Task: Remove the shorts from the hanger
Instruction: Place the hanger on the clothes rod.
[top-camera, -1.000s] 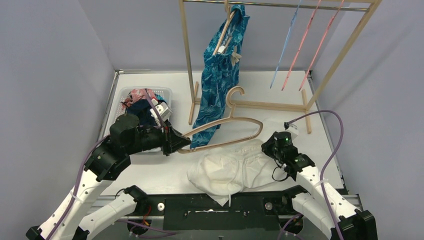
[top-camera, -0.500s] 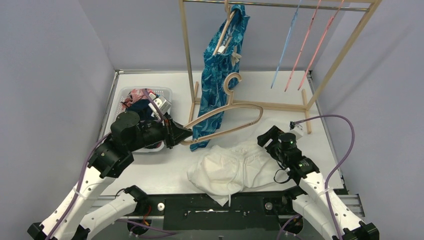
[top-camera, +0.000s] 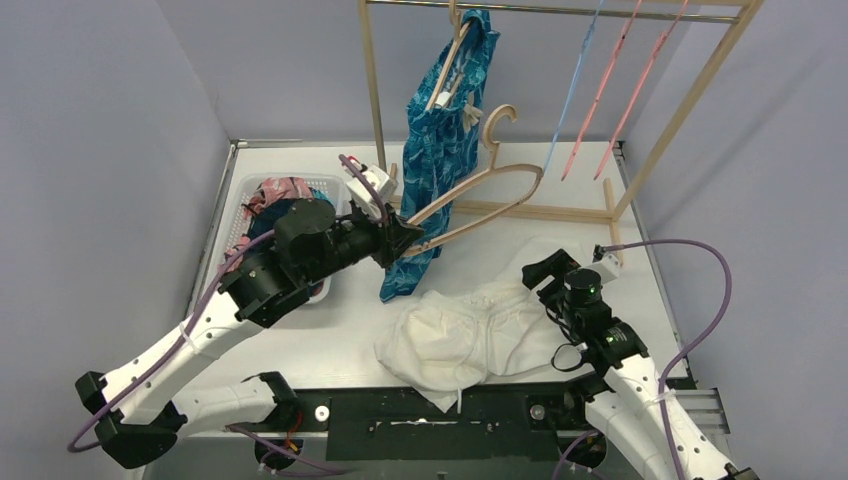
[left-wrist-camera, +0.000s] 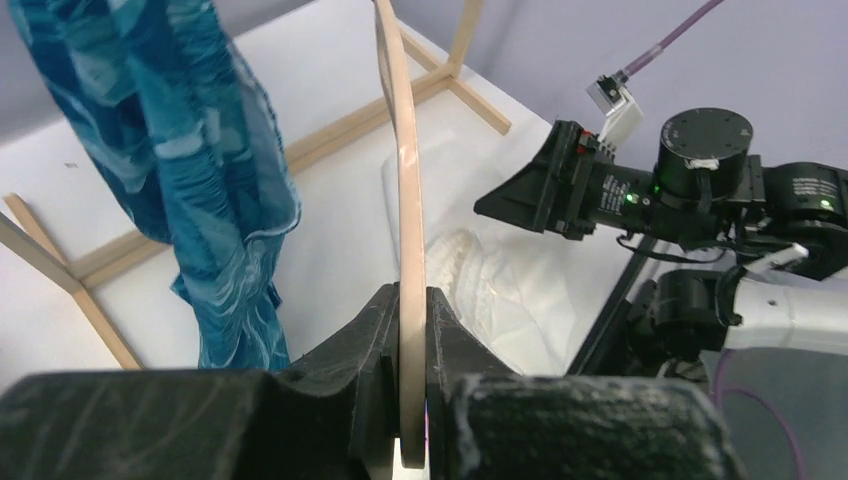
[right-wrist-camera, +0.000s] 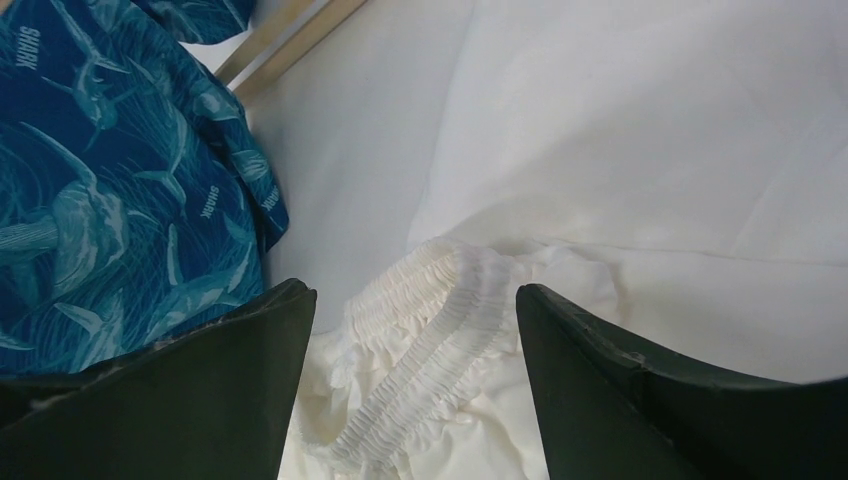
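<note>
**Status change.** Within the last second the right end effector (right-wrist-camera: 405, 300) has released its grip. Its fingers now stand apart, hovering just above the gathered elastic waistband (right-wrist-camera: 440, 300) of the white fabric drawstring shorts (top-camera: 460, 340). In the same interval the left arm has raised the bare, curved wooden hanger (left-wrist-camera: 405, 180) higher above the worktop (top-camera: 330, 330) and swung it up toward the wooden garment rack (top-camera: 372, 100). The left end effector (top-camera: 405, 238) is clamped on one end of the hanger.

**Position of task items.**
- White shorts: lying crumpled on the worktop near its front edge, well apart from the hanger and held by nothing.
- Blue shark-print fabric shorts (top-camera: 440, 150): suspended on a second hanger from the rack's top rail, just behind the raised hanger.
- White plastic basket (top-camera: 240, 190), rear left: holds pink and dark garments (top-camera: 283, 190).

**Meaning for the task.** Separation of the white pair is judged complete: hanger and garment no longer touch. One pair, the blue one, remains hung. The left arm must probably dispose of the empty hanger before it is free for that pair.

**Caution.** The raised hanger sits close to the hanging blue fabric and may snag it.
</note>
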